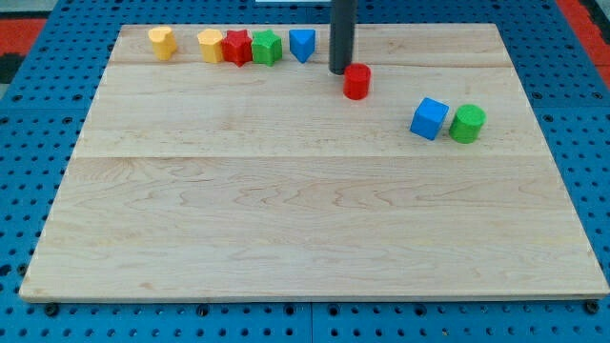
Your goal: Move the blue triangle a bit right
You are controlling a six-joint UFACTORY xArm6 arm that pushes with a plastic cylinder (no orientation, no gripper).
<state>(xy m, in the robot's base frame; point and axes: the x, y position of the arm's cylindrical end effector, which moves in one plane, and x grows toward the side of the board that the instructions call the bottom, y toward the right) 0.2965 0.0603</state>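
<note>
The blue triangle (302, 44) sits near the view's top edge of the wooden board (305, 219), at the right end of a row of blocks. My tip (340, 70) rests on the board just right of the blue triangle, with a small gap between them. A red cylinder (356, 81) stands right beside my tip, on its lower right.
Left of the blue triangle in the row are a green block (267, 47), a red star-like block (236, 47), a yellow block (210, 44) and, apart from them, another yellow block (162, 42). A blue cube (430, 118) and a green cylinder (467, 124) sit together at the right.
</note>
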